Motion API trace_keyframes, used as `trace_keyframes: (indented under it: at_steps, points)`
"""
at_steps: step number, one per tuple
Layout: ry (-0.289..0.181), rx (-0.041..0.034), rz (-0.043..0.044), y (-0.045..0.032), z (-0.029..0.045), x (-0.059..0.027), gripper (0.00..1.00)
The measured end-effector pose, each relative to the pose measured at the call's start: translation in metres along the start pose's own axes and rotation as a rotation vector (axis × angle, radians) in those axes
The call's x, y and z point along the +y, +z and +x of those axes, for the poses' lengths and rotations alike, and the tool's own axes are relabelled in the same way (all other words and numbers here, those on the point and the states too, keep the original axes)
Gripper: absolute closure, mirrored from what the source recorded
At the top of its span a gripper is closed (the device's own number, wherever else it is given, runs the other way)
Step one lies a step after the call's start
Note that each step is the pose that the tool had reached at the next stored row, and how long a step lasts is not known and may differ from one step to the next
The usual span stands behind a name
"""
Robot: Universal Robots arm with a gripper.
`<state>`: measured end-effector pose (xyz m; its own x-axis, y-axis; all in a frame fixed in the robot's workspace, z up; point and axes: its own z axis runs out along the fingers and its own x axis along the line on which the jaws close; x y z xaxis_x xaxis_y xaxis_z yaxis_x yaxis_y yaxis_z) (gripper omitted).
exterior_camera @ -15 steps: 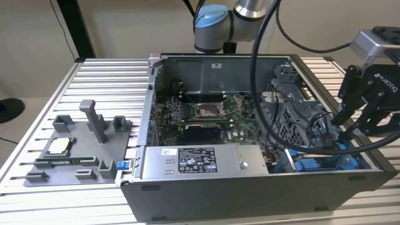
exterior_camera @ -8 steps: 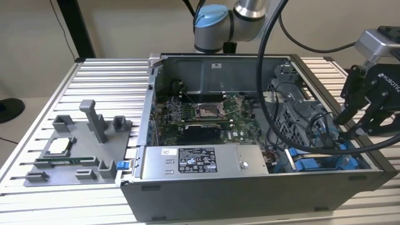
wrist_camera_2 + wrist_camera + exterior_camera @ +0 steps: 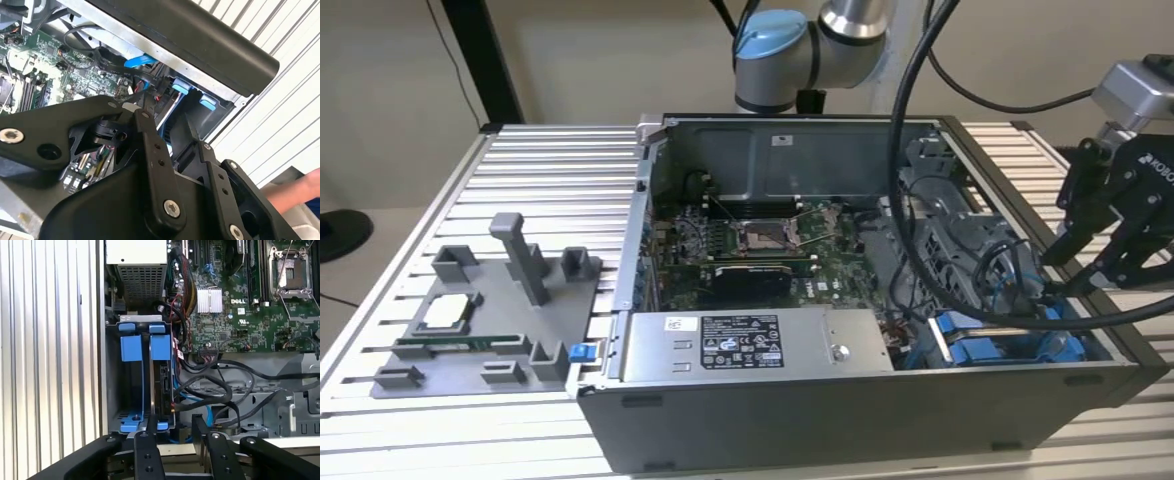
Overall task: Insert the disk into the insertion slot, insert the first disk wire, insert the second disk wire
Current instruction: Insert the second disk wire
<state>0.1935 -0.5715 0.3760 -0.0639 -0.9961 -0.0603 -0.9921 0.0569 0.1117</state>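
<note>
The insertion slot (image 3: pixel 131 390) is a grey bay with blue clips at the case's corner, at the exterior view's lower right (image 3: pixel 1014 350). The disk (image 3: pixel 163 382) stands on edge in one side of the bay under a blue carrier tab; the side beside it looks hollow. Black wires (image 3: pixel 210 392) and a light blue wire (image 3: pixel 208 416) run close to the disk's connector edge; whether any is plugged in I cannot tell. My gripper (image 3: pixel 175 442) hovers above the bay, open with nothing between its fingers (image 3: pixel 150 150). In the exterior view the gripper (image 3: pixel 1083 272) hangs just inside the case wall.
The open computer case (image 3: pixel 854 420) lies on a slatted metal table (image 3: pixel 547 170). Inside are the motherboard (image 3: pixel 761 250) and a silver power-supply box (image 3: pixel 747 345). A grey fixture (image 3: pixel 480 320) with parts sits at the exterior view's left. A person's hand (image 3: pixel 295 195) is near the table edge.
</note>
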Motion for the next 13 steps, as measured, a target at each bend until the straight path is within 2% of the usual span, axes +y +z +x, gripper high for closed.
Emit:
trace_keyframes:
  at_steps: [4, 13]
  points:
    - [0.000, 0.0001, -0.0018, -0.0004, -0.0007, -0.0033, 0.00]
    - [0.000, 0.0002, -0.0019, -0.0004, -0.0007, -0.0036, 0.00]
